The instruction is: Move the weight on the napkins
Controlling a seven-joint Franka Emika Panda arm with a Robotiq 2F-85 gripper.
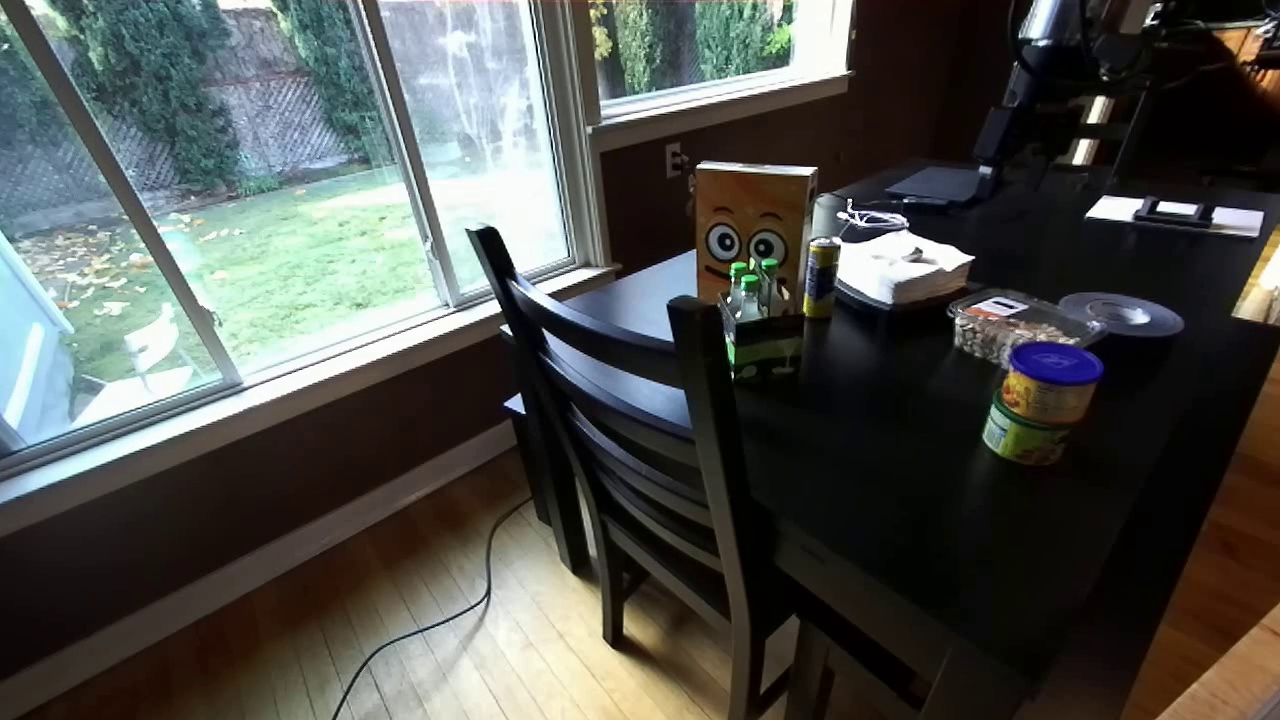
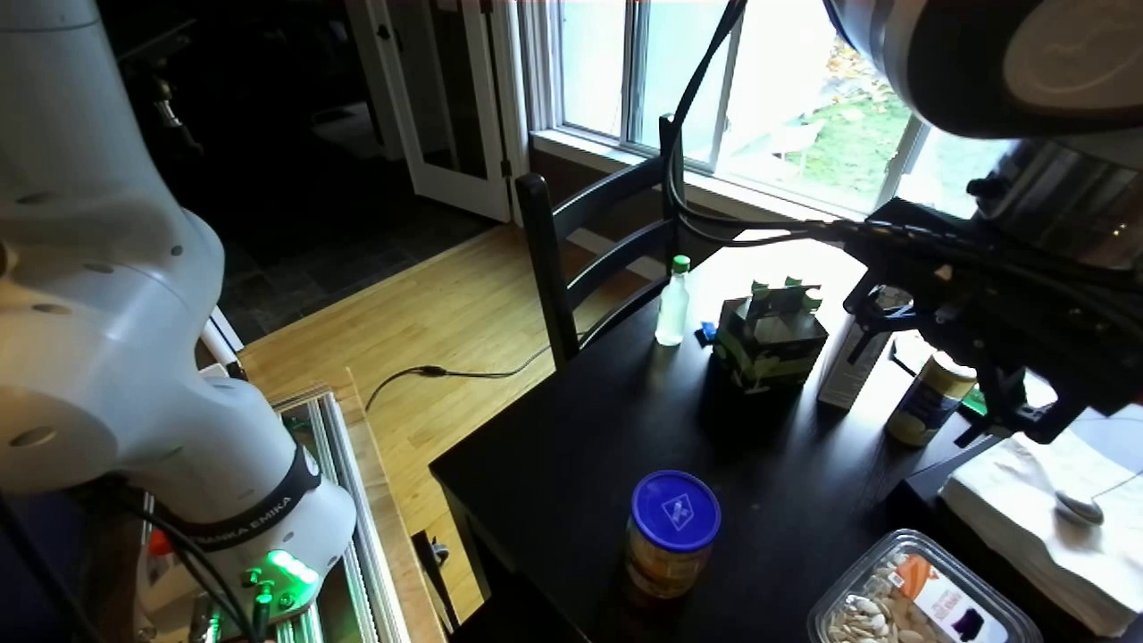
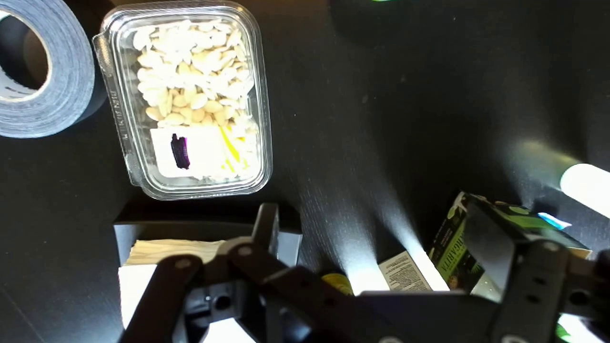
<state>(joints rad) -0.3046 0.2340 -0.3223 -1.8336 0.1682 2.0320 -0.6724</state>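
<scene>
The napkins are a square white stack in a black holder, seen in both exterior views [image 1: 905, 270] [image 2: 1027, 513]. The weight is a small grey rounded piece lying on top of the stack, seen in both exterior views [image 1: 912, 255] [image 2: 1079, 507]. A thin wire runs from it toward the frame edge. My gripper [image 2: 911, 397] is open and empty, above the table near the napkins. In the wrist view the fingers [image 3: 379, 228] stand wide apart. There the left finger covers much of the napkins [image 3: 136, 286], and the weight is not visible.
A clear seed container [image 3: 200, 95] and a tape roll [image 3: 71, 71] lie beside the napkins. The owl-eyed box [image 1: 755, 210], a tall can [image 1: 822, 278] and a bottle carrier [image 2: 770, 348] stand close by. A blue-lidded can [image 2: 674, 527] and a bottle [image 2: 674, 308] stand farther off.
</scene>
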